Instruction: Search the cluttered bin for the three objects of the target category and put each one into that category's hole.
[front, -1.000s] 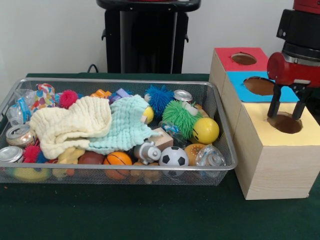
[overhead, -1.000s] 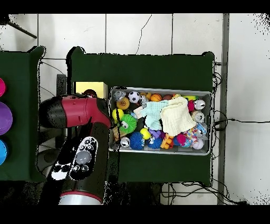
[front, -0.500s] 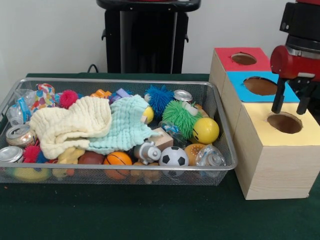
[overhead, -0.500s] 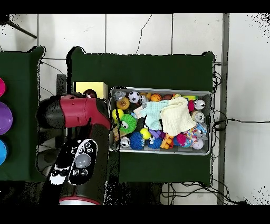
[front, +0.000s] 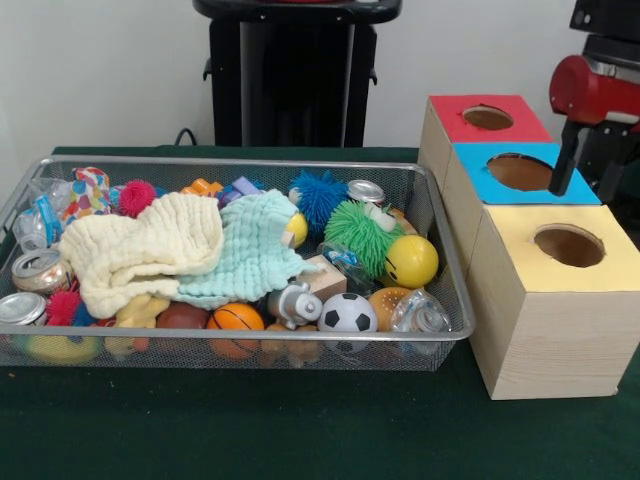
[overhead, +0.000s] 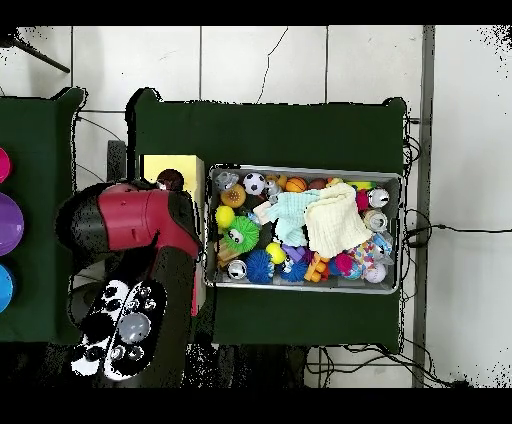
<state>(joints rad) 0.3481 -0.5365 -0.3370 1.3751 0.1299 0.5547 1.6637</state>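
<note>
My gripper (front: 582, 193) hangs open and empty in front of the blue-topped box (front: 480, 160), above the yellow-topped box (front: 520, 255) with its round hole (front: 569, 245). A red-topped box (front: 450, 115) stands furthest back. The wire bin (front: 240, 161) holds a soccer ball (front: 347, 313), a basketball (front: 237, 318), a yellow smiley ball (front: 411, 261), fuzzy green (front: 362, 234) and blue (front: 320, 195) balls, cans (front: 40, 268), and cream (front: 140, 250) and mint (front: 250, 245) cloths. In the overhead view the red arm (overhead: 140, 220) covers the gripper and most of the boxes.
The bin (overhead: 300, 168) lies right of the boxes in the overhead view, with the yellow box (overhead: 165, 165) showing beside the arm. Coloured discs (overhead: 8, 222) sit on a second green table at the left. Cables trail on the floor (overhead: 440, 230).
The gripper has lifted out of the yellow box's hole and moved up, still over the yellow box. Nothing in the bin has moved.
</note>
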